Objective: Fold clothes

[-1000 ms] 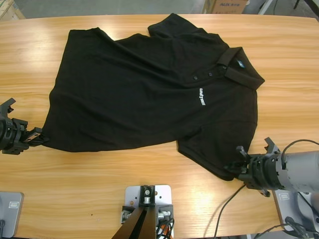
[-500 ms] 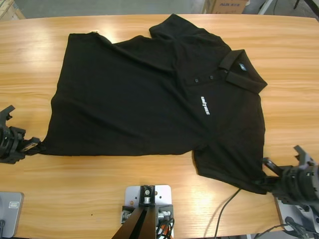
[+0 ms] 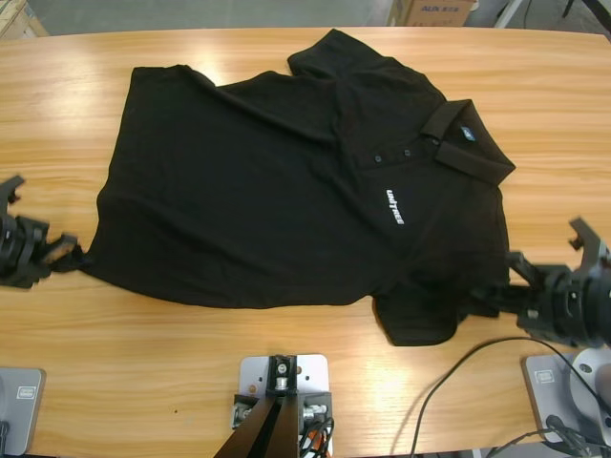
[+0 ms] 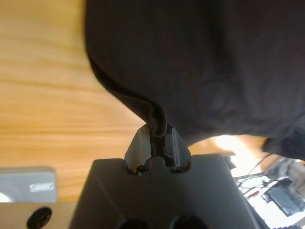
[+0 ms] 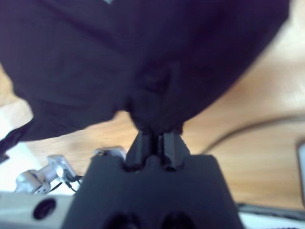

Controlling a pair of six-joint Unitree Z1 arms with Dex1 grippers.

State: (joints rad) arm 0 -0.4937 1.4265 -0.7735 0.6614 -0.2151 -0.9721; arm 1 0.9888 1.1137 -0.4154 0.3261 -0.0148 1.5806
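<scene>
Lying spread across the wooden table [image 3: 286, 382], black polo shirt [image 3: 286, 200]: white chest lettering [image 3: 394, 206] too small to read, blue neck label [image 3: 466, 134]. Left gripper [image 4: 156, 151] clamps hem corner; right gripper [image 5: 156, 143] pinches a bunched lower edge.

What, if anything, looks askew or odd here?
The polo shirt lies slanted across the table, with its near sleeve bunched where the right hand pinches it. Nothing looks damaged.
</scene>
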